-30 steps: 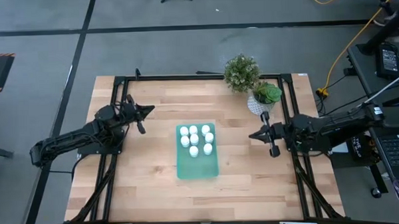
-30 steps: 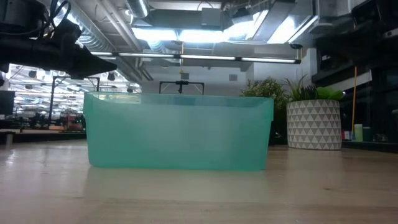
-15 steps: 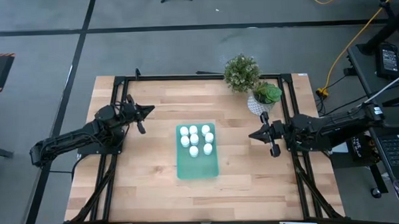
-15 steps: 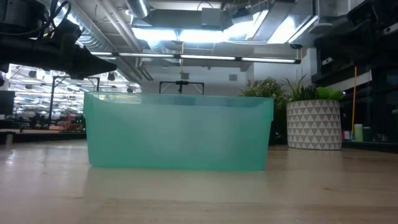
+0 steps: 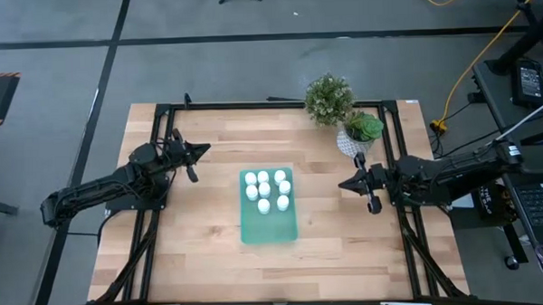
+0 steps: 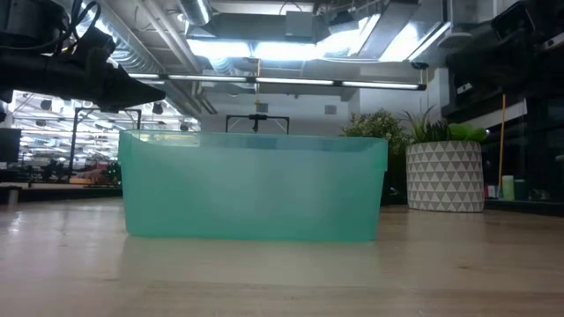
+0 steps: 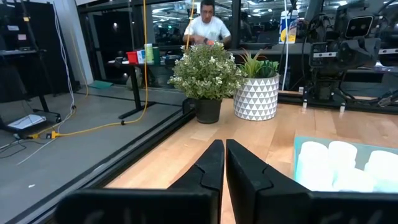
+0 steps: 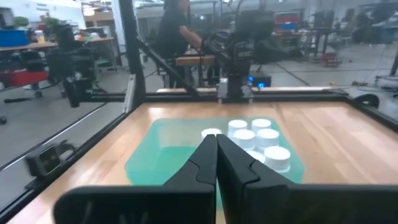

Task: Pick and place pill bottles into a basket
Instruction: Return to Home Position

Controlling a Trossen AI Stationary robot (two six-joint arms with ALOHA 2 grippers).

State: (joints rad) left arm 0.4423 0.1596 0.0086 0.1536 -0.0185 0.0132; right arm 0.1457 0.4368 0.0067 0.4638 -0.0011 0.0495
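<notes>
- Pill bottles: eight, white, upright, clustered inside basket at its end nearer plants; other end bare.
- Basket: teal, translucent, rectangular, at middle of wooden table.
- Left gripper: fingers pressed together, nothing held; above table's left side, well apart from basket.
- Right gripper: fingers pressed together, nothing held; at table's right side, facing basket, apart from it.
- White patterned pot, leafy plant: side by side near table's far edge, right of centre.
- Person: in room beyond table.

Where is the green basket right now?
In the high view the basket lies at the middle of the table, between the left gripper and the right gripper, the pill bottles grouped in its end nearer the potted plants.
</notes>
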